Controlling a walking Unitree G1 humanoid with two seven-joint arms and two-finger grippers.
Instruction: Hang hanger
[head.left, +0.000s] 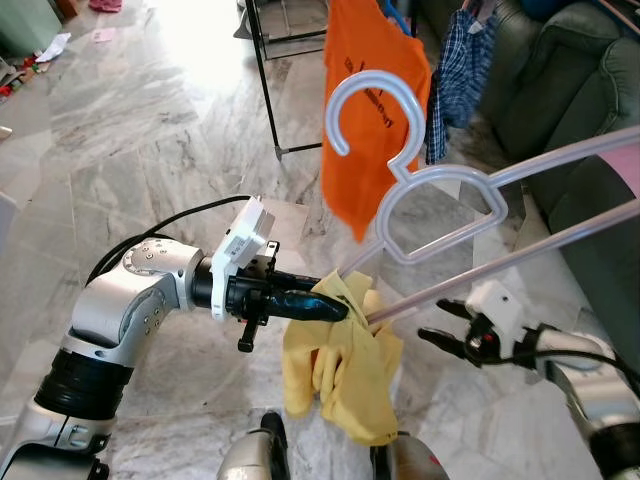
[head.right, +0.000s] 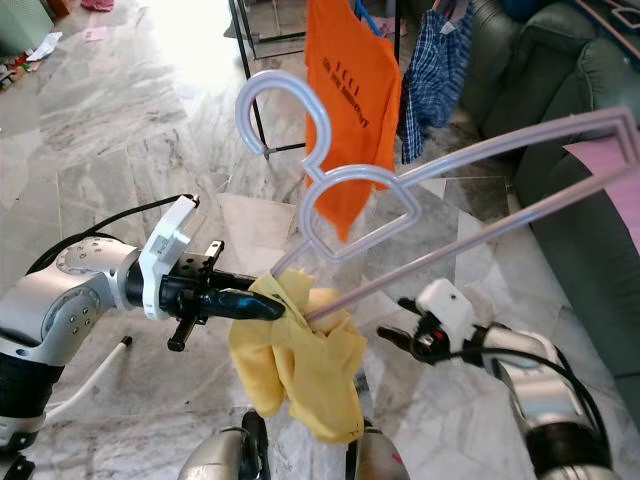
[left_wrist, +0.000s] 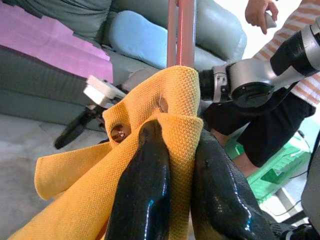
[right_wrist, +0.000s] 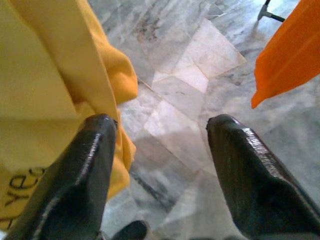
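Left hand (head.left: 335, 308) clamped on yellow shirt (head.left: 345, 365), translucent lilac hanger (head.left: 440, 195), right hand (right_wrist: 160, 165) apart

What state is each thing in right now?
Left pincer: shut on the yellow shirt and hanger end.
Right pincer: open, holding nothing.
Hanger: held tilted in the air, hook free, not hung.
Yellow shirt: bunched at the hanger's end, drooping.
Orange shirt: hanging on the rack.
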